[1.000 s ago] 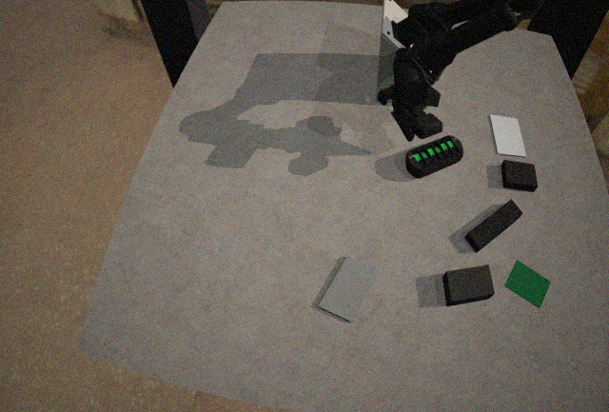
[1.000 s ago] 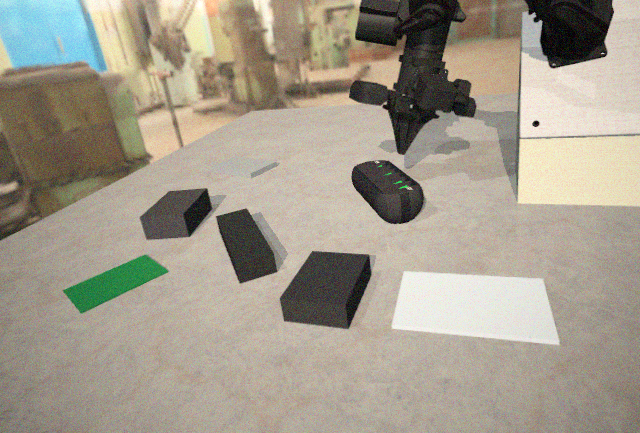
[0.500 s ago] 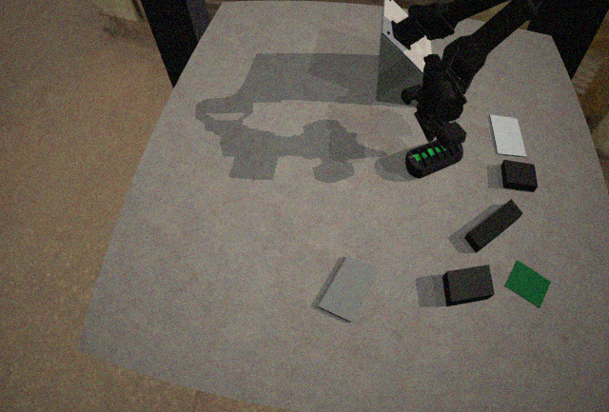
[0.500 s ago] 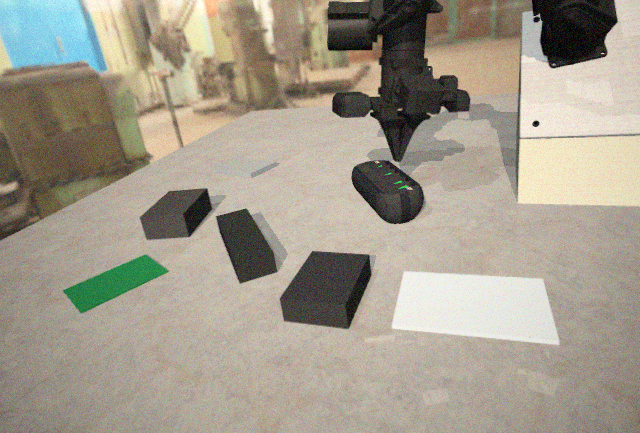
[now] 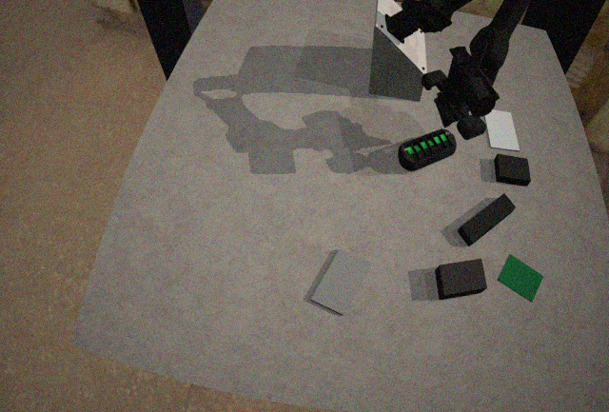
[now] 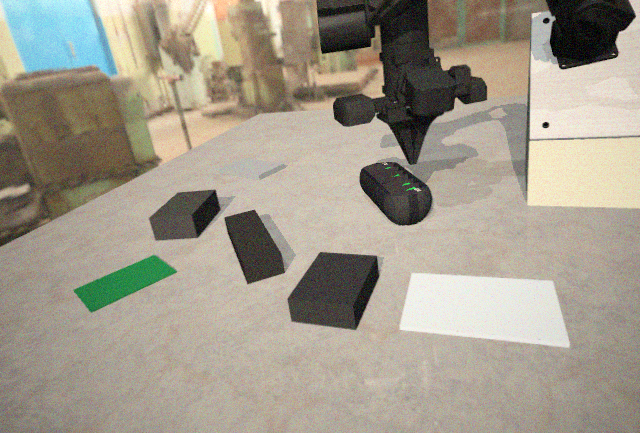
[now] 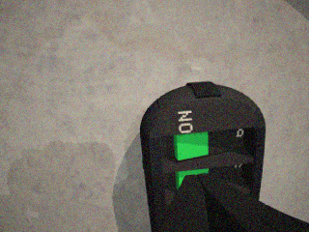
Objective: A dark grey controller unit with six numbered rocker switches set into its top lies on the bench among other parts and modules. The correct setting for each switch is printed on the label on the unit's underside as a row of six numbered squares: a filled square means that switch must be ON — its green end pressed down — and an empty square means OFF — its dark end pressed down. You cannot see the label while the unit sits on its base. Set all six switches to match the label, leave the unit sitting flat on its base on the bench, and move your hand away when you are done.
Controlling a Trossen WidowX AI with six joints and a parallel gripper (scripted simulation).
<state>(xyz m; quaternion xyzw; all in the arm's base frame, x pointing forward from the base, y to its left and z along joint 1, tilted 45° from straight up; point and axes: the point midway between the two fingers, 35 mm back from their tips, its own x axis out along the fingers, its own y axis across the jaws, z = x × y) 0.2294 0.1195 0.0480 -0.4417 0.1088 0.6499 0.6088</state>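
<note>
The dark grey controller unit sits on its base with its switches facing up. Its green switch ends show in a row in the top view. The wrist view shows one end of the unit, with the ON marking beside a green switch end; a second green end is partly hidden by the fingers. Which ends are pressed down is unclear. The label underneath is hidden. My gripper is shut and empty, its tips pointing down close above or at the unit's top; contact cannot be told.
A box with a sloped white panel stands beside the unit. A white card, several dark blocks, a green plate and a grey slab lie on the bench.
</note>
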